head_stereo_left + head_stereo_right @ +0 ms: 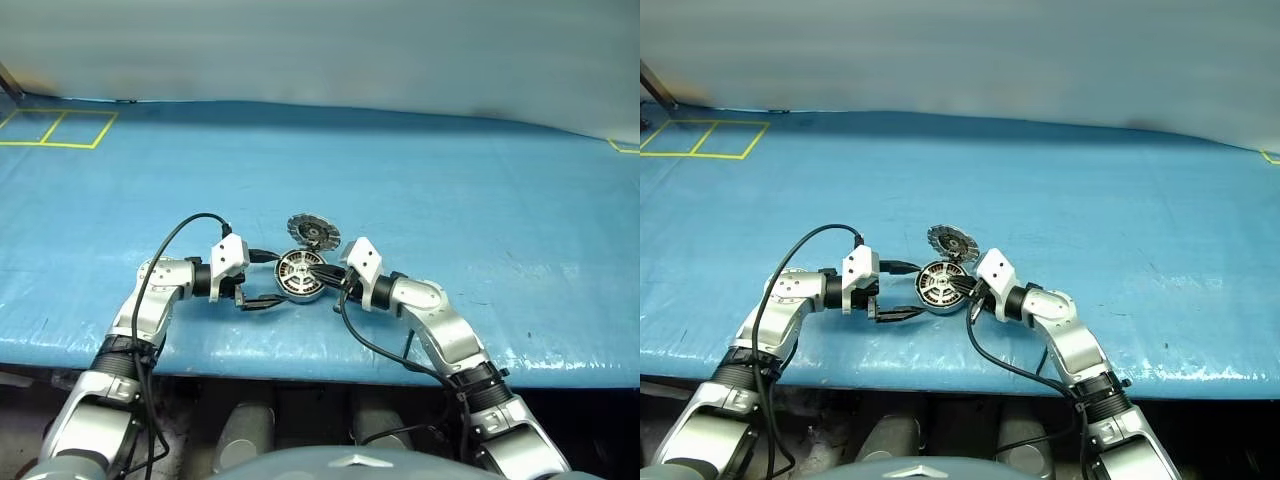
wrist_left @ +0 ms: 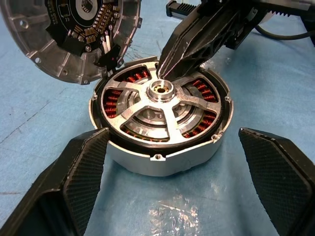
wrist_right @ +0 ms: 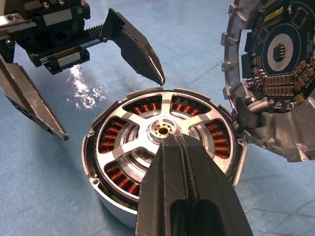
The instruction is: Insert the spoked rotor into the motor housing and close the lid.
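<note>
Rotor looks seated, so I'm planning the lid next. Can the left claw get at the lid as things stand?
Probably not directly. The lid leans propped at the far edge of the motor housing, and the open left claw straddles the housing's near side. The shut right claw rests over the spoked rotor in between.

In the right wrist view the shut right claw (image 3: 172,140) hides the spoked rotor (image 3: 129,147) from about four to seven o'clock, the lid (image 3: 275,73) is cut off at the frame's edge, and most copper windings lie visible between the spokes.
</note>
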